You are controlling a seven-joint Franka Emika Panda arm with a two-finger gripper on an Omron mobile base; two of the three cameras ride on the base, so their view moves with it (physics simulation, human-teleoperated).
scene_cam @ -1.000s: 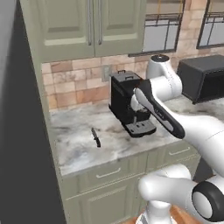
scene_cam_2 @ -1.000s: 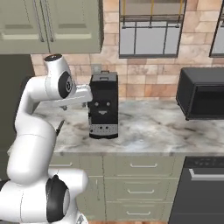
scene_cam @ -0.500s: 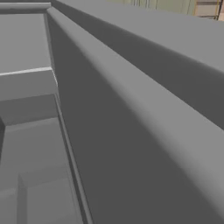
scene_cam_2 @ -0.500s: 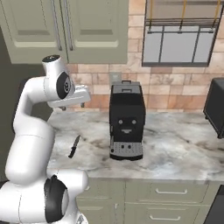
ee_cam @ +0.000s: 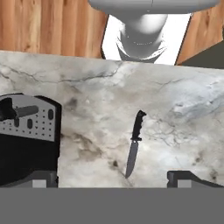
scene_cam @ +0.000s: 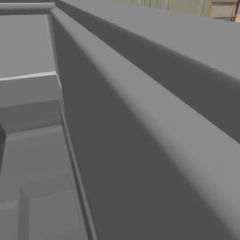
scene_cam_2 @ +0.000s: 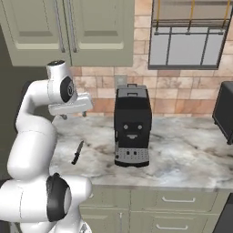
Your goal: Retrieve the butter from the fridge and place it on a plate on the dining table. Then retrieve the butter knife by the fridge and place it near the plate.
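Gripper [ee_cam: 112,177] is held fully open and empty above the butter knife [ee_cam: 134,149], which lies flat on the counter [ee_cam: 175,109], presumably for a top-down pick.

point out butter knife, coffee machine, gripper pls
butter knife [ee_cam: 133,151], hand view, where handle meets blade
coffee machine [scene_cam_2: 132,125], right base view, black front panel
gripper [scene_cam_2: 73,115], right base view, between the fingertips hanging above the counter

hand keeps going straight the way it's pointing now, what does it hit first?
Most likely the marble counter, close beside the butter knife. The hand points down at the counter, fingers open, and the knife lies flat just off the centre line. Depth is unclear, so a finger may touch the blade first.
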